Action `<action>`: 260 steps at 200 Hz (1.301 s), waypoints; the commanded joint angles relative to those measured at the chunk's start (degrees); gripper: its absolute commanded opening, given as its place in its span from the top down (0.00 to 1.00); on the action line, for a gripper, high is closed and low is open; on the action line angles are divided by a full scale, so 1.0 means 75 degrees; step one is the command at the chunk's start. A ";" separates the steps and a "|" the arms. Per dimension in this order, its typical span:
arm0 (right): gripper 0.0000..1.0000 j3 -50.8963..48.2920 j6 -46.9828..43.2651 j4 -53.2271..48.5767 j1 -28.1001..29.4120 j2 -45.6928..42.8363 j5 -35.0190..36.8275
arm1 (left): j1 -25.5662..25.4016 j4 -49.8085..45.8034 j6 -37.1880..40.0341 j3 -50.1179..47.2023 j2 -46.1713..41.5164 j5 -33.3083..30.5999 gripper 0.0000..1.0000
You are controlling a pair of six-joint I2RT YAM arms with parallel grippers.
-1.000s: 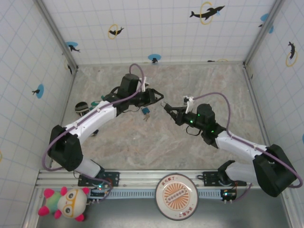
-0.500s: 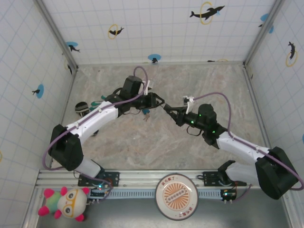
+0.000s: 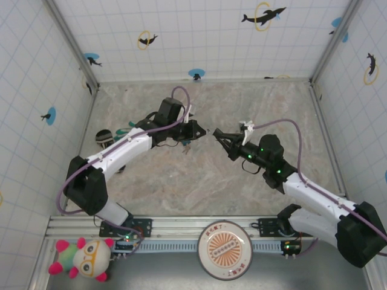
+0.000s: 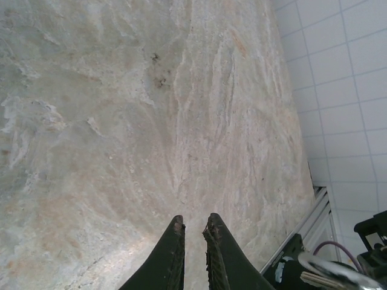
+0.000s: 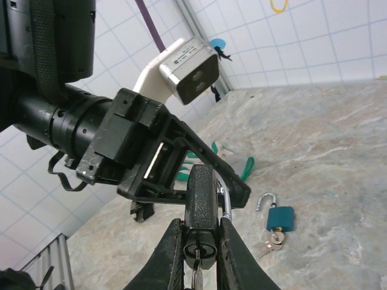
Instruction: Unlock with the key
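Black padlock sits clamped in the right gripper, key inserted; shackle open, turning done; left gripper nearly closed, empty.

floor: beige marbled slab | walls: white grid tiles, dolphin stickers | front: metal rail

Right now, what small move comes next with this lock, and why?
Probably draw the two grippers apart, as the lock is already open. The right gripper clamps the padlock with the key apparently in its keyhole, while the left one holds nothing.
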 commanded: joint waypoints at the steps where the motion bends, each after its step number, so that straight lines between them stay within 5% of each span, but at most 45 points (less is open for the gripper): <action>1: 1.00 -0.0205 -0.0070 0.0024 -0.0040 -0.0036 0.0460 | -0.0054 0.0029 0.0129 0.0107 -0.0160 0.0079 0.81; 15: 1.00 -0.0231 0.0045 0.0130 -0.0067 0.0062 0.0395 | -0.0053 -0.0036 -0.0011 0.0002 -0.0285 -0.0408 0.74; 73: 1.00 -0.0219 0.0603 0.0201 -0.0207 0.0688 0.0520 | 0.0166 0.0520 -0.0800 -0.0794 -0.0844 -0.1330 0.67; 260: 1.00 0.1101 0.3061 0.2832 -0.0485 0.5879 0.0338 | 0.0168 0.1436 -0.1568 -0.1460 -0.1005 -0.1039 0.64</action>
